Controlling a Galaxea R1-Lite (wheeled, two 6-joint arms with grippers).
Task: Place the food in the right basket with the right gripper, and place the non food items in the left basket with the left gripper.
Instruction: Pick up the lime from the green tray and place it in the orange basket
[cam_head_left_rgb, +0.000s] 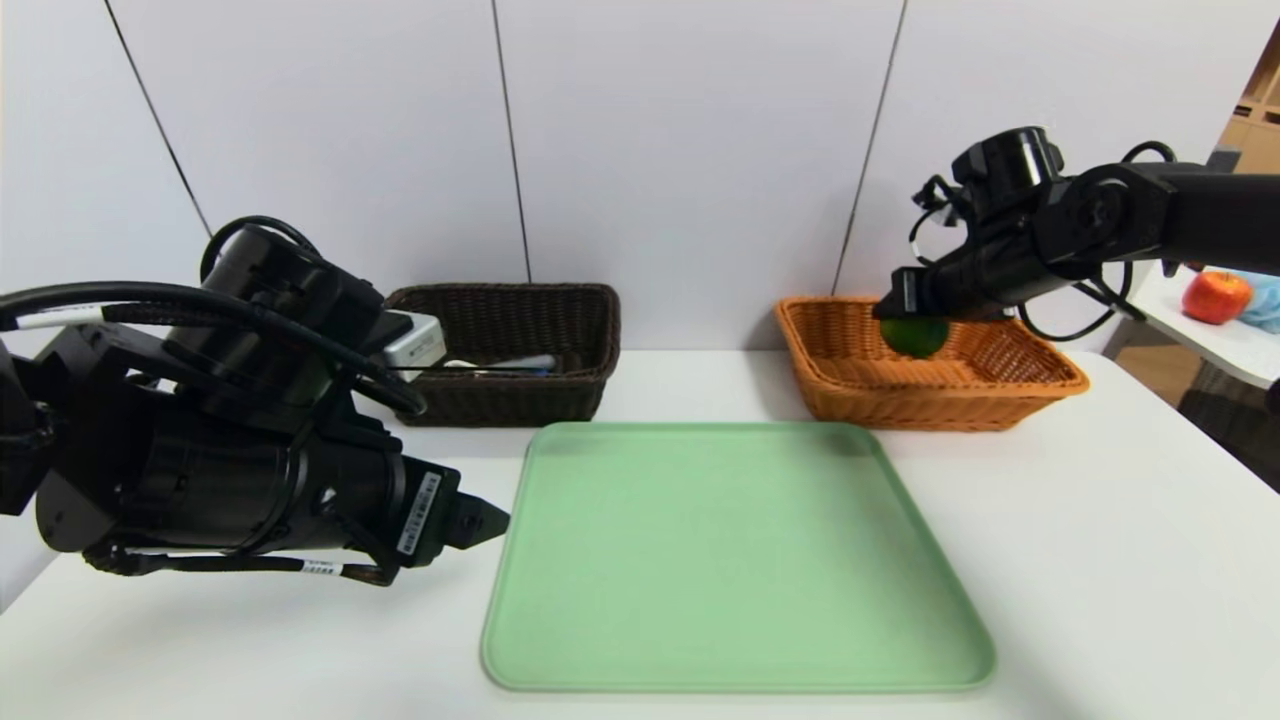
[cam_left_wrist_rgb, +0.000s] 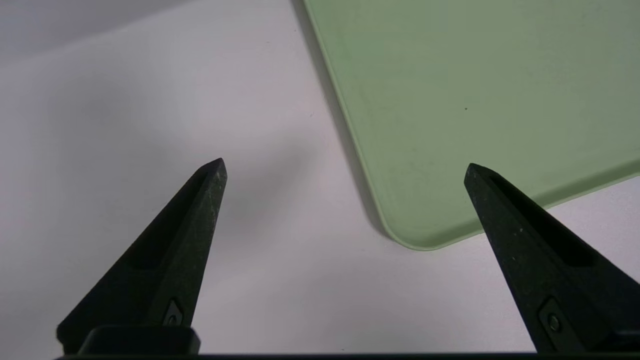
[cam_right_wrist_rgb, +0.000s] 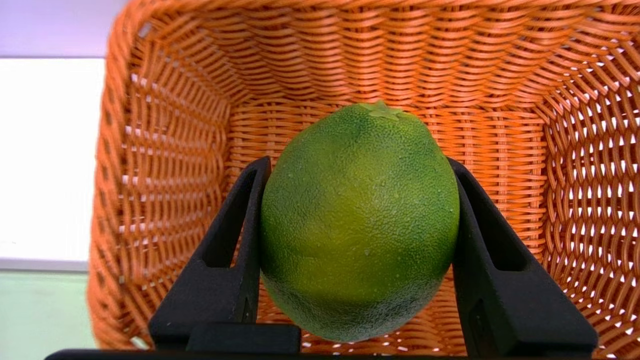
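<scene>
Here, the right end effector (cam_right_wrist_rgb: 357, 170) gripped the food (cam_right_wrist_rgb: 359, 225) over the right basket (cam_head_left_rgb: 1040, 385).
Release presumably came next; the left end effector (cam_left_wrist_rgb: 345, 167) hung open beside the tray (cam_left_wrist_rgb: 475, 100).

Right basket (cam_right_wrist_rgb: 165, 165) walls hem the right gripper (cam_right_wrist_rgb: 357, 170).
Lime (cam_right_wrist_rgb: 359, 220) fills its jaws; green tray (cam_head_left_rgb: 735, 560) bare.

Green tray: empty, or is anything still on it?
Empty. The head view shows the green tray bare; the lime is held by the right gripper over the orange basket.
</scene>
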